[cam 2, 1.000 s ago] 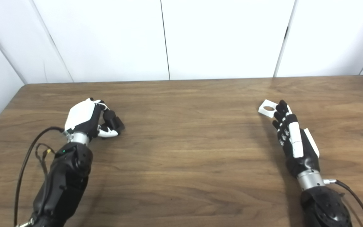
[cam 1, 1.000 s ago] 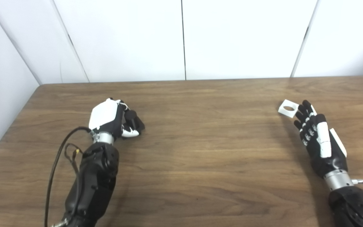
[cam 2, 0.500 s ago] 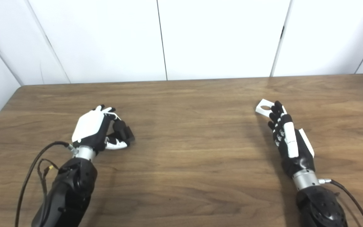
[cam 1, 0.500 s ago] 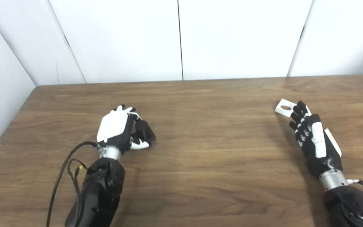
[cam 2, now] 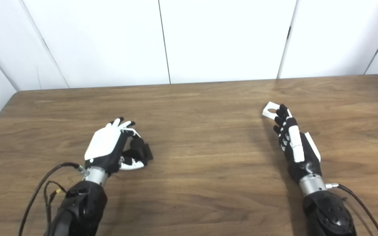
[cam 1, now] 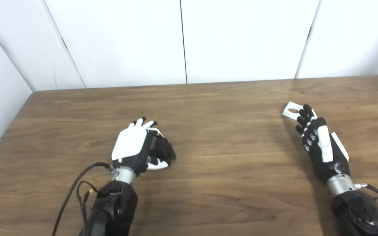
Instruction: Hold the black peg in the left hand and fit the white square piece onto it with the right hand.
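Below, a wooden table (cam 1: pixel 228 170) carries both arms. Left hand (cam 1: pixel 136 149), fingers curled around the black peg (cam 1: pixel 163 147), which stands by its thumb. Right hand (cam 1: pixel 318 144), well apart, is open and empty, the white square piece (cam 1: pixel 291 109) on the table by its fingertips (cam 1: pixel 304 113), hole upward.

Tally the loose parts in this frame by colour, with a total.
Black: 1, the black peg in the left hand.
White: 1, the white square piece at the right hand fingertips.
Total: 2.
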Motion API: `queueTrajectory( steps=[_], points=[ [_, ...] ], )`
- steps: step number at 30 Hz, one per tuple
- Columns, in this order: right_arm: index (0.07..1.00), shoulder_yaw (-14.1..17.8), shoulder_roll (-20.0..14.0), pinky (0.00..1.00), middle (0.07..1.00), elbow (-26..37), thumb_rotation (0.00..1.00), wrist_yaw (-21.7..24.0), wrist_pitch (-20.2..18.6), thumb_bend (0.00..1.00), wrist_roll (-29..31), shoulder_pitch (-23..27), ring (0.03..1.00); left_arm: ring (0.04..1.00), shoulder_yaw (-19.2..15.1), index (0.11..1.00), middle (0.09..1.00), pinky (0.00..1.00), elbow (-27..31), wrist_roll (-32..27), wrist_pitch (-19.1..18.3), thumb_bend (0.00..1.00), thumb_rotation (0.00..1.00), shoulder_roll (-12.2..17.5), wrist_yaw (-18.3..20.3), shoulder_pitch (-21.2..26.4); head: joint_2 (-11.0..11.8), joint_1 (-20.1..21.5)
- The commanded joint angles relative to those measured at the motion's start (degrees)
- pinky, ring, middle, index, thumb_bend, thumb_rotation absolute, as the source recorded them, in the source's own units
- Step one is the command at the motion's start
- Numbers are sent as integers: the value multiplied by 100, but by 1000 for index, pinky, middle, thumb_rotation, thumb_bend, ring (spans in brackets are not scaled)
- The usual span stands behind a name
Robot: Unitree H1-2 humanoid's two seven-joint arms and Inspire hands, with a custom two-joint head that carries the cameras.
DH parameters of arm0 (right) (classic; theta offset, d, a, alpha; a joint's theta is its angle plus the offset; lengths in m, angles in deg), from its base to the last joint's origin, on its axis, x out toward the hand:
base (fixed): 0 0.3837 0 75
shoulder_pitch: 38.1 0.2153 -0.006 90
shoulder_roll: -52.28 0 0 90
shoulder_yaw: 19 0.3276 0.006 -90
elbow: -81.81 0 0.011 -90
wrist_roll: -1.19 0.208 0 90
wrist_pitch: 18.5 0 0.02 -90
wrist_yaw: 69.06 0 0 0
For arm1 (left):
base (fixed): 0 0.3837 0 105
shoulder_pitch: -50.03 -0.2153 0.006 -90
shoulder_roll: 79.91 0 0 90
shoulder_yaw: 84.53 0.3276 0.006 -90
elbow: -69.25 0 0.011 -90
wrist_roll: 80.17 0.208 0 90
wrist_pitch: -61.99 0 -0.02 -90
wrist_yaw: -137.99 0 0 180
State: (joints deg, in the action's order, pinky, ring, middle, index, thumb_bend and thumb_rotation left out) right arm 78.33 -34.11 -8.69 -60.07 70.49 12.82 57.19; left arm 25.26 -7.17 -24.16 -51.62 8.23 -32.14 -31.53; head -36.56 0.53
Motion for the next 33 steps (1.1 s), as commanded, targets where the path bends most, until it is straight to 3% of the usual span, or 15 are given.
queueTrajectory(
  steps=[1,17,24,33],
  points=[
    [1000,-61,133,1000,1000,-38,1000,-20,53,599,5,-103,1000,1000,94,489,906,1000,202,65,123,522,73,-54,74,-3,-11,9],
    [1000,-66,187,1000,1000,38,1000,-69,-6,585,12,-127,1000,1000,595,487,907,999,409,144,507,524,71,-387,37,-433,-37,150],
    [1000,-70,220,1000,1000,104,1000,-101,-26,580,-11,-152,1000,1000,890,488,898,956,569,500,632,524,73,-475,128,-589,-74,166],
    [1000,-102,243,1000,1000,199,1000,-123,-129,591,-32,-205,1000,1000,1074,487,905,991,749,426,809,524,66,-695,204,-914,-106,199]
  ],
)
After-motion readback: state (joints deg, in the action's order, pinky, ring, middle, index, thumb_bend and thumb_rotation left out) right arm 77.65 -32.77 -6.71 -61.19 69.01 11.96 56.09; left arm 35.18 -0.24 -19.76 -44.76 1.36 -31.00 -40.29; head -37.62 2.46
